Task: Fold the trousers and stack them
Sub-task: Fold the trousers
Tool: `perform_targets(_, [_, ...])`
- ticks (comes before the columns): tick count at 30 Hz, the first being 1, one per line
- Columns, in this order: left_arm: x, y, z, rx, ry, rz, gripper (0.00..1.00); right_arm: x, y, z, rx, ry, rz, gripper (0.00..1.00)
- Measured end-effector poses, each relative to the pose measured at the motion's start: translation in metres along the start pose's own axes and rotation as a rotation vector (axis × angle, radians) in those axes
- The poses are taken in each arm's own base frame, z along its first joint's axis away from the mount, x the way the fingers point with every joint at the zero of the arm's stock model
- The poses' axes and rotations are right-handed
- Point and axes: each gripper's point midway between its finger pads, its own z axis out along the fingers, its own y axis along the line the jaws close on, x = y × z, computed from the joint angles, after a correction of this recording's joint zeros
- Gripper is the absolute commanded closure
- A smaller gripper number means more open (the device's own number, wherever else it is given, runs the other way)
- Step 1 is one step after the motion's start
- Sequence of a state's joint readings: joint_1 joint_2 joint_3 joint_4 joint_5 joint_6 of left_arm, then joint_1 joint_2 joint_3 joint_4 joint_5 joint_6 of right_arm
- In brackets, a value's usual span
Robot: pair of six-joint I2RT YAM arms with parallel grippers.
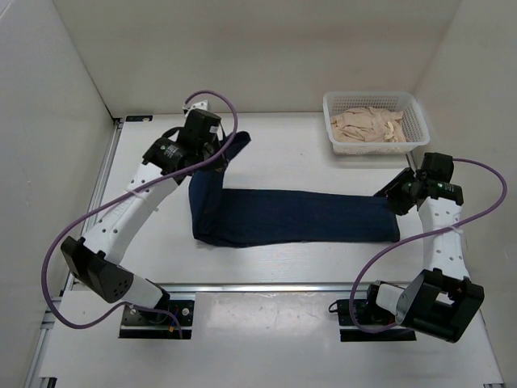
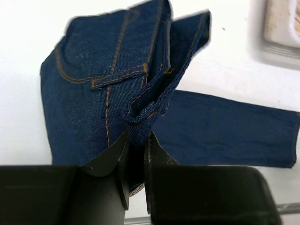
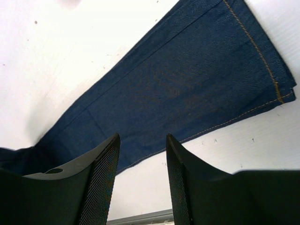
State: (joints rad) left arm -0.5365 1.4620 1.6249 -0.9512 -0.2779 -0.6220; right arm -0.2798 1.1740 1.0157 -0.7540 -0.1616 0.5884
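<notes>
The trousers [image 1: 291, 217] are seen as matt dark denim, twill-woven, with tan stitching. The table [image 1: 291, 153] is shown white, smooth, faintly specked. The basket [image 1: 371, 149] is made of white latticed plastic; crumpled beige cloth [image 1: 367, 125] is held in it. The right gripper [image 3: 143, 143] is seen in matt black plastic, grid-textured inside.

Left claw [image 2: 137, 143] pinches the trousers [image 2: 79, 103], raised; right claw [image 3: 142, 145] hovers low, jaws parted.

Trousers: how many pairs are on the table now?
1: jeans lying across the middle, waist end pinched in the left gripper. The beige cloth in the basket, far right, may hide more.
</notes>
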Motion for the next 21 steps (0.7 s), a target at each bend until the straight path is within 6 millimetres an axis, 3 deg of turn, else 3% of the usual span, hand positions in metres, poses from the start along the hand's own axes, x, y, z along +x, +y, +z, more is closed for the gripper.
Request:
perform_targets(10, [0.034, -0.048, -0.017, 0.025, -0.015, -0.048, 0.9, 0.0, 0.007, -0.006, -0.036, -0.006, 0.0, 0.51])
perform_targets(21, [0.082, -0.078, 0.007, -0.035, 0.014, -0.041, 0.9, 0.0, 0.008, -0.005, -0.04, -0.008, -0.001, 0.51])
